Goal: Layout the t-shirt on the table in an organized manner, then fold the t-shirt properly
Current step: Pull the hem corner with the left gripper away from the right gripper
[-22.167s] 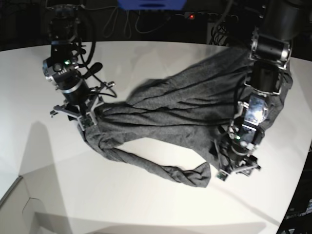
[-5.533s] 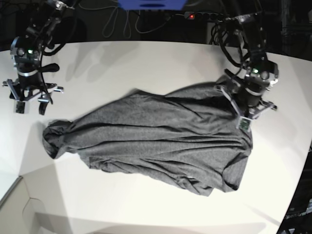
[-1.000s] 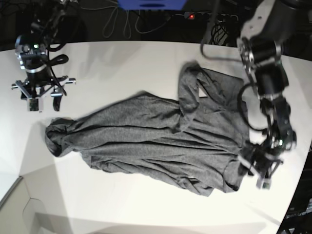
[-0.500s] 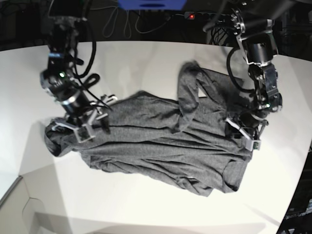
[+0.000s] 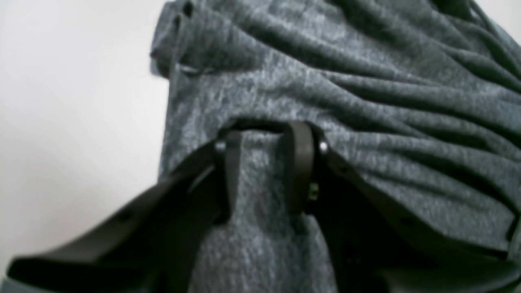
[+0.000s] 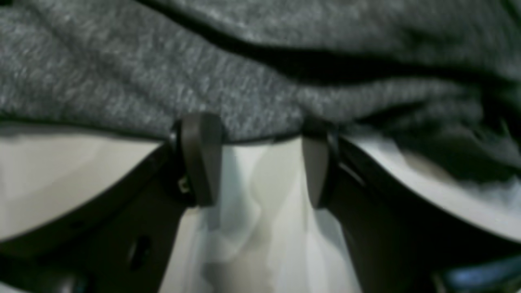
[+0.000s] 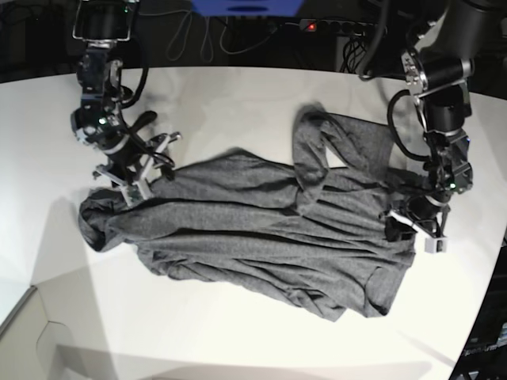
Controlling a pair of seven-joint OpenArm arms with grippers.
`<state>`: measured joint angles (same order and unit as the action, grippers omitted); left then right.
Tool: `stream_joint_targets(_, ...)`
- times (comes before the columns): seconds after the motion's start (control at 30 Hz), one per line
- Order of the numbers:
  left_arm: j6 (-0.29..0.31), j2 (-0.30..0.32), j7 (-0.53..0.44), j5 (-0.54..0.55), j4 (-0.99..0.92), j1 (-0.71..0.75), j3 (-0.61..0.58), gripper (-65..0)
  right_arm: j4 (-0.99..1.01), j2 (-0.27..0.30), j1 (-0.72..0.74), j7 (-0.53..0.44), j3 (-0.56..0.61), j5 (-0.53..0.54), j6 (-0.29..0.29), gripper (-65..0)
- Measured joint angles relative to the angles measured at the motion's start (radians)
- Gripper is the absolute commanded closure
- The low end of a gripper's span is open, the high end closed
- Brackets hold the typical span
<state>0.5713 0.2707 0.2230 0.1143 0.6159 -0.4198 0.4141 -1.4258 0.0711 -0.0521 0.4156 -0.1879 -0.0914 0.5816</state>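
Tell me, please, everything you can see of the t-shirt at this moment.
The t-shirt is heathered dark grey knit, plain and wrinkled, spread slantwise on the white table, not flat. One part is folded over near its far right side. The left gripper has cloth between its jaws at the shirt's edge; the right gripper stands open at the opposite edge, over bare table.

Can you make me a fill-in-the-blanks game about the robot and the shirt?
1. The t-shirt is dark ____ with no picture on it.
2. The shirt lies on a ____ table.
3. In its wrist view, the left claw has ____ between its two fingers.
4. The right claw is open at the shirt's edge, and between its fingers you see the bare ____.

Missing words: grey; white; cloth; table
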Motion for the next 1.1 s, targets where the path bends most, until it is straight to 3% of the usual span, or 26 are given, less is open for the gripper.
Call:
stream_joint_targets(0.23, -0.011, 0.000, 0.031, -0.018, -0.005, -0.027, -0.004, -18.6, -0.019, 0.003, -0.066, -0.037, -0.119, 0.021, 0.002, -32.6)
stream_joint_targets(0.4, -0.011, 0.010, 0.037, -0.017, -0.005, -0.029, 0.001, -18.6, -0.130, 0.005, -0.116, 0.035, -0.166, -0.019, 0.005, -32.6)
stream_joint_targets(0.5, -0.012, 0.008, 0.061, -0.023, 0.032, -0.017, 0.001, -18.6, -0.225, -0.022, -0.129, 0.034, -0.165, -0.021, 0.005, -32.6)
stream_joint_targets(0.6, -0.018, 0.000, 0.076, -0.021, 0.153, 0.026, 0.001, -18.6, -0.286, -0.055, -0.118, 0.017, -0.156, -0.005, 0.006, -32.6)
stream_joint_targets(0.67, -0.020, -0.001, 0.175, -0.001, 0.262, 0.062, 0.002, -18.6, -0.298, -0.065, -0.121, 0.022, -0.158, -0.006, 0.005, -32.6)
stream_joint_targets(0.83, -0.017, 0.003, 0.307, 0.174, 0.552, 0.159, 0.002, -18.6, -0.293, -0.069, -0.124, 0.032, -0.159, -0.009, 0.005, -32.6)
stream_joint_targets(1.0, -0.024, -0.002, 0.398, 0.196, 0.841, 0.329, 0.000, -18.6, -0.296, -0.074, -0.130, 0.031, -0.159, -0.009, 0.006, -32.4)
stream_joint_targets(1.1, -0.021, -0.037, 0.401, 0.183, 0.873, 0.441, -0.005, -18.6, -0.297, -0.074, -0.132, 0.035, -0.163, -0.008, 0.005, -32.3)
